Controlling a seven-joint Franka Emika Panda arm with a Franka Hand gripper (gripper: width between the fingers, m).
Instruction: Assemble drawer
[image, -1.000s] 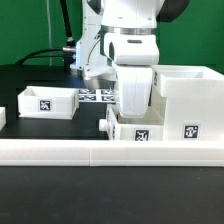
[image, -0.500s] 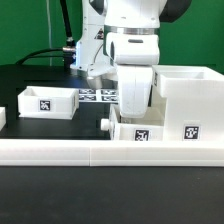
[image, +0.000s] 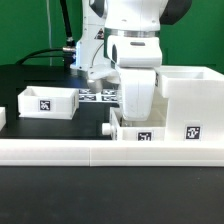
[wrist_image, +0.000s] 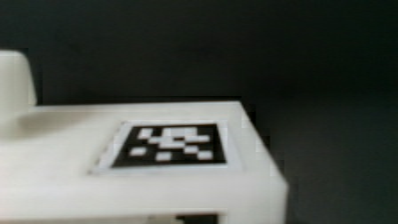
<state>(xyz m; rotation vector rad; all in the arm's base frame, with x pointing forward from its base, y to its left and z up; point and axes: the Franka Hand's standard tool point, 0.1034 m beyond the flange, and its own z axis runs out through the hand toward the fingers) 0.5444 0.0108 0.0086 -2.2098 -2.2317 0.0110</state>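
Observation:
My gripper (image: 135, 114) reaches straight down into a small white tray (image: 143, 135) with a white knob (image: 107, 128). The tray sits on the table against the tall white housing (image: 188, 98) at the exterior view's right. The hand hides the fingertips, but the tray moves with the hand, so the gripper looks shut on the tray's wall. A second small tray (image: 48, 101) stands apart at the exterior view's left. The wrist view is blurred and shows a white tagged face (wrist_image: 173, 143) close below the hand. No fingers show there.
A long low white rail (image: 100, 151) runs across the front, just before the tray and the housing. The marker board (image: 96, 95) lies flat on the black table behind the hand. Cables and the arm's base stand at the back.
The hand has come toward the rail. The held tray and its knob shifted the same way by a few pixels. The other tray has not moved, but the housing has shifted slightly to the right.

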